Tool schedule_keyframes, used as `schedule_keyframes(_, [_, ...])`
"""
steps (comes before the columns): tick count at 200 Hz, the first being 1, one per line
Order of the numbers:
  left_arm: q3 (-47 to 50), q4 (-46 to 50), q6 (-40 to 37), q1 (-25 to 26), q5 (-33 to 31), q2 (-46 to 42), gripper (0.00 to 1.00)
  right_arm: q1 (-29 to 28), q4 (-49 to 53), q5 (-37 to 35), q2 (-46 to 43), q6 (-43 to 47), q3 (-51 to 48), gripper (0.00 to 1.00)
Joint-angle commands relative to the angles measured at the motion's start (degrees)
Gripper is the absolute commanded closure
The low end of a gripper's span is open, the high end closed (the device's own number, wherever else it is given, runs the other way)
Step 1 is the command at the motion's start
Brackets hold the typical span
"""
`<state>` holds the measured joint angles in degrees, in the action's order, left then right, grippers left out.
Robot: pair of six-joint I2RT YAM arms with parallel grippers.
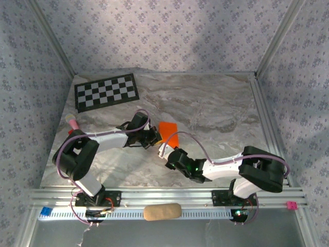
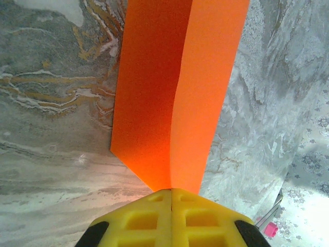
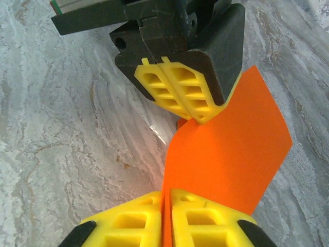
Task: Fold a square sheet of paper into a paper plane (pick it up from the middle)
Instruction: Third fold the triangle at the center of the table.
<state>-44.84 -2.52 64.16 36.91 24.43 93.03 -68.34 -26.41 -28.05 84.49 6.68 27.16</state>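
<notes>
Both grippers are pinching the folded square sheet of paper (image 1: 167, 133) over the middle of the marble table (image 1: 216, 103), the left gripper (image 2: 171, 198) clamping its crease and the right gripper (image 3: 166, 201) the near end, a hold likely calling for gentle, matched tension to avoid tearing.

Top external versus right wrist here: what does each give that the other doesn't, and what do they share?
Top external adds the black-and-white checkerboard sheet, the small red and pink object and a tan oblong pad at the near rail. Right wrist adds close detail: the right gripper and left gripper each shut on the thin bright orange square sheet of paper, bent between them. Both show the paper, both grippers and the grey marble table.
</notes>
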Motion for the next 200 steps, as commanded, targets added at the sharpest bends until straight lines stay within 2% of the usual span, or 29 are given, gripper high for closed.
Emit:
schedule_keyframes(1, [-1.65,1.56,0.13,0.29,-0.72,-0.62,0.94,0.36,-0.62,1.05,-0.05,-1.47,0.86,0.93])
schedule_keyframes(28, [-1.57,1.71,-0.01,0.22,-1.29,-0.99,0.92,0.57,0.51,2.35,-0.13,-1.93,1.11,0.99])
schedule_keyframes(64, [-1.34,3.69,-0.67,-0.22,-3.46,-3.00,0.76,2.16,1.61,6.57,-1.31,-4.16,0.71,1.00])
schedule_keyframes(85, [-1.26,5.70,-1.44,-0.67,-5.36,-5.04,0.64,4.16,2.07,11.89,-2.69,-6.24,0.53,1.00])
schedule_keyframes(96, [-1.40,7.07,-2.04,-1.13,-6.23,-6.20,0.56,5.63,2.26,16.91,-3.35,-6.09,0.40,1.00])
schedule_keyframes(127, [-2.00,10.04,-3.61,-2.31,-8.43,-9.60,0.47,10.84,3.47,29.36,-4.42,-11.59,0.62,1.00])
schedule_keyframes(160, [-2.91,11.44,-5.12,-3.50,-8.08,-10.90,0.47,15.80,6.90,40.92,-3.57,-15.96,2.96,1.00])
schedule_keyframes(200, [-5.37,12.00,-7.02,-4.49,-6.37,-9.75,0.48,18.90,8.31,46.03,-1.87,-19.30,4.30,1.00])
